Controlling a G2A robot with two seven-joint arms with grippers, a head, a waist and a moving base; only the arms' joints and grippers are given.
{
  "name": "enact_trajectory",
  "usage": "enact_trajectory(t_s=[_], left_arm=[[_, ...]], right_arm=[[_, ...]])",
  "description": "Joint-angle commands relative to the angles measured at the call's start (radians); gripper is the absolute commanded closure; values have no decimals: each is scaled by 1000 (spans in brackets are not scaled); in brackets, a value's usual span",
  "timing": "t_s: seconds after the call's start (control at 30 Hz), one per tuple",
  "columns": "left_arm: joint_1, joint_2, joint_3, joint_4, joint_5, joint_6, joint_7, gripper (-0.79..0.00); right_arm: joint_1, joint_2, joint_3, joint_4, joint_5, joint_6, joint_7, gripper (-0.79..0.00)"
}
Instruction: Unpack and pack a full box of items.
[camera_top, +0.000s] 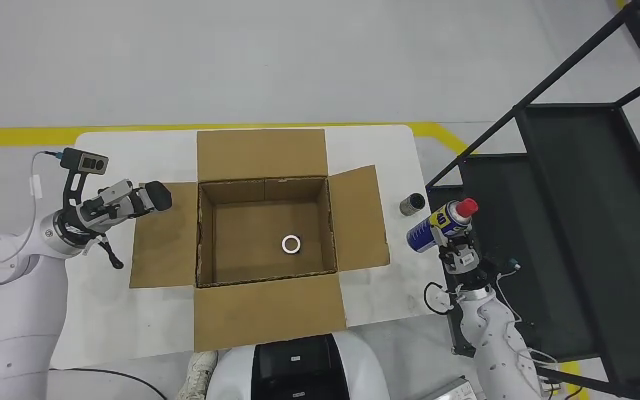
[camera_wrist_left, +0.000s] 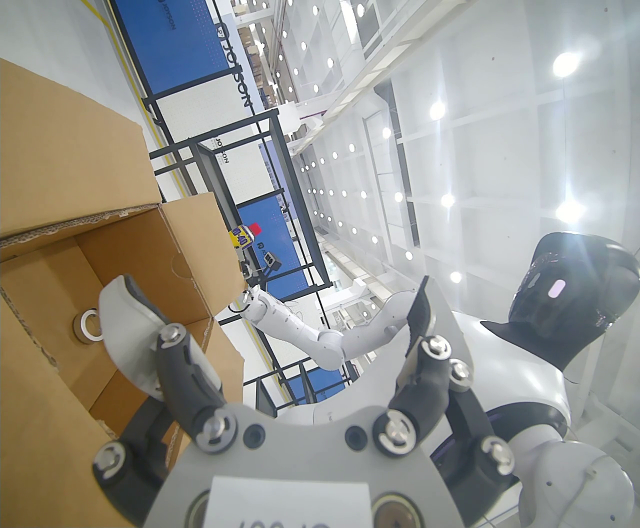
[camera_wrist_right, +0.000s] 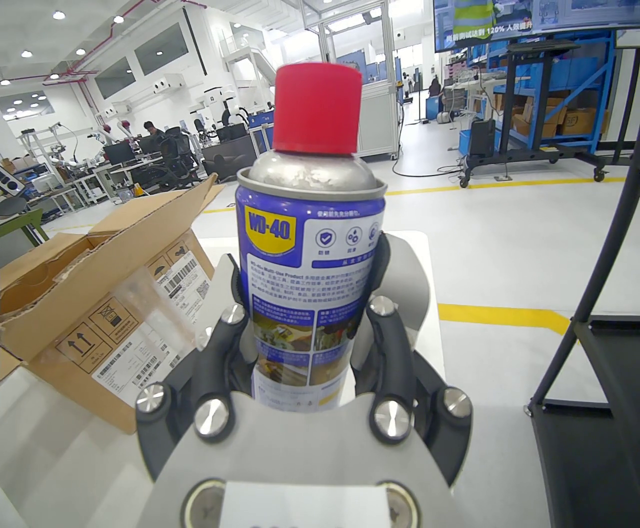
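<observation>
An open cardboard box sits at the centre of the top view on a white table, with all four flaps folded outward and flat. One thing lies on its brown floor: a small pale ring, a little right of centre and towards the lower wall. At the left of the frame, the left gripper hangs over the box's left flap with its fingers spread wide and nothing between them. The left wrist view shows it the same way, with the ring visible beyond one fingertip inside the box. At the right of the frame, just past the right flap and near the table's edge, the right gripper is clamped on a blue and yellow spray can. The can's red cap points to the upper right. In the right wrist view both fingers press the sides of the can's lower half. I cannot tell whether the can's base touches the table. A small dark cylinder stands on the table just to the upper left of the can, apart from it. A black metal rack fills the right edge of the frame beside the table.
</observation>
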Motion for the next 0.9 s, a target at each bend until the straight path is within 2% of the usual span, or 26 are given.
enact_trajectory(t_s=[0.0, 0.23, 0.37, 0.47, 0.73, 0.87], left_arm=[[0, 0, 0, 0, 0, 0, 0, -785], [0, 0, 0, 0, 0, 0, 0, -785], [0, 0, 0, 0, 0, 0, 0, -785], [0, 0, 0, 0, 0, 0, 0, -785], [0, 0, 0, 0, 0, 0, 0, -785], [0, 0, 0, 0, 0, 0, 0, -785]], right_arm=[[0, 0, 0, 0, 0, 0, 0, 0], [0, 0, 0, 0, 2, 5, 5, 0], [11, -5, -22, 33, 15, 99, 21, 0], [28, -8, -49, 89, -22, 186, -54, 0], [137, -18, -116, 332, -57, 312, -318, 0], [207, -21, -149, 446, -97, 393, -373, 0]])
